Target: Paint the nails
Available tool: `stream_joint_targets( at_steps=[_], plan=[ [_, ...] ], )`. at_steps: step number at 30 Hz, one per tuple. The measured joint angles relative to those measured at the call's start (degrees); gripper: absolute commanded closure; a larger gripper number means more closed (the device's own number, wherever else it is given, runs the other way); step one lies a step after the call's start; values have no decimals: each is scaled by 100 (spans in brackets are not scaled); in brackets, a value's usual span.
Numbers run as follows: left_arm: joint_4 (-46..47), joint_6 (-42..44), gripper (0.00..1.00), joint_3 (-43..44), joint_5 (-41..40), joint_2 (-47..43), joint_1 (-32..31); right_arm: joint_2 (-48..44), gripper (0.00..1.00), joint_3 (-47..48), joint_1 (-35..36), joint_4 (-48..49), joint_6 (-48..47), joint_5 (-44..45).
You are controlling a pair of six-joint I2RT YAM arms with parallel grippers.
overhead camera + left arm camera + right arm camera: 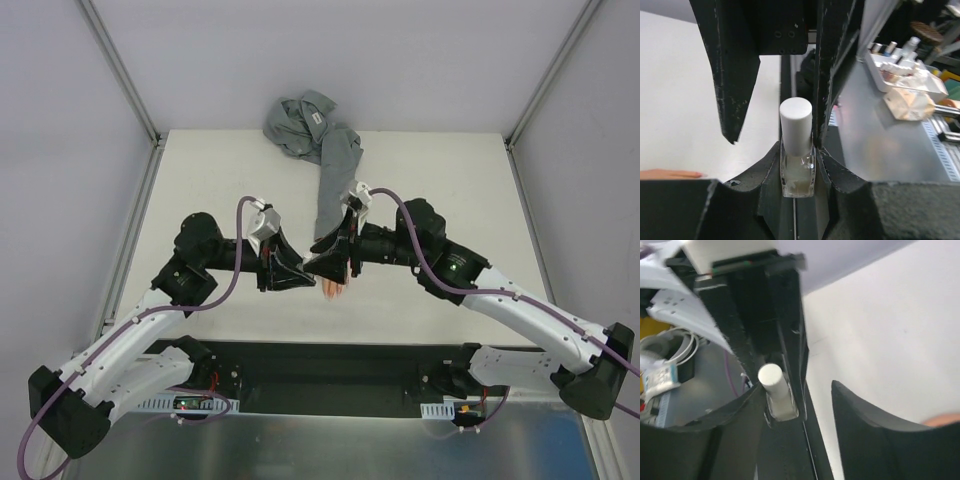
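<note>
My left gripper (798, 156) is shut on a small clear bottle (797, 176) with a white cap (795, 123); the bottle stands upright between its jaws. My right gripper (796, 388) is open around that cap (771, 376), one finger close beside it and the other well apart. In the top view both grippers, left (292, 272) and right (334, 262), meet over the peach mannequin hand (334, 289), whose grey sleeve (336, 182) runs to the back. A peach fingertip (671, 174) shows at the left wrist view's edge. The nails are too small to make out.
The sleeve ends in a bunched grey shirt (300, 122) at the table's back edge. Beyond the near edge, a metal bench carries a white tray (905, 75) of small bottles and packets. Walls enclose the table on three sides.
</note>
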Motion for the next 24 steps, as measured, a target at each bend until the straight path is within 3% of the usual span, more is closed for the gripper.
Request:
stream_joint_targets(
  at_steps=[5, 10, 17, 24],
  plan=[
    [-647, 553, 100, 120, -1115, -103, 0, -48, 29, 46, 90, -603, 151, 1397],
    [-916, 789, 100, 131, -1952, -107, 0, -4, 27, 503, 649, -1178, 321, 2920],
    [-1073, 883, 100, 131, -2570, -122, 0, 557, 29, 1661, 1331, -1685, 809, 5051],
    [-1106, 894, 100, 131, -3108, -245, -2, 1270, 37, 1961, 1504, -1803, 1226, 5932]
  ],
)
